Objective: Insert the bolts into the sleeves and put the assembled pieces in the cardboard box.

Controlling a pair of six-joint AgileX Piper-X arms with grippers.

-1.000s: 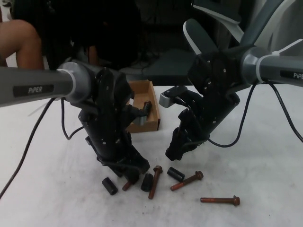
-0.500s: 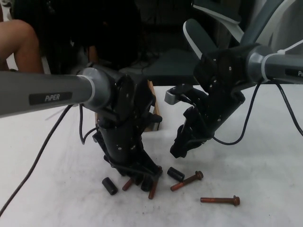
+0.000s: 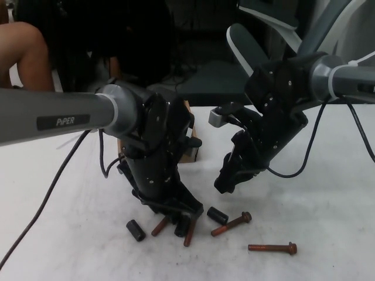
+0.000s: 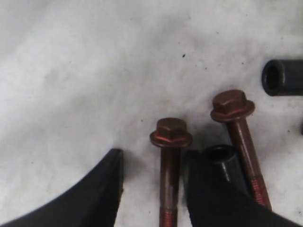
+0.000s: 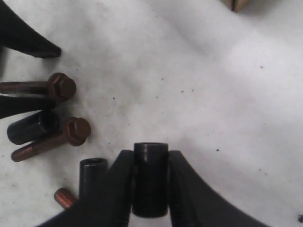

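- While the left end effector (image 4: 155, 158) hangs low over the counter (image 3: 328, 193), its fingers are spread to either side of a rust-coloured bolt (image 4: 170, 175) lying flat; it grips nothing.
- The fingertips stand level with the top of the shank, just under the flanged head, and the threaded end points back toward the wrist.
- One finger partly covers a black loose sleeve (image 4: 222, 153) just beside this bolt. A second bolt (image 4: 238, 127) lies on that sleeve's other side, so the cluster is tight.
- The right end effector (image 5: 150, 156) is clamped across the barrel of a held sleeve (image 5: 150, 184), whose end pokes out past the fingertips. It is raised above the counter, to the right of the cluster.
- The bolts look stiff, dense and hard. Their round shanks would likely roll or pivot, so a hold across the shank close to the head seems safest.
- The sleeves appear to be rigid, smooth tubes that could twist in a grip. A mid-barrel hold with the bore left clear suits them.
- The cardboard box (image 3: 190, 153) sits on the far side, mostly behind the left arm.
- A lone bolt (image 3: 272, 248) lies near and to the right, well apart from both end effectors.
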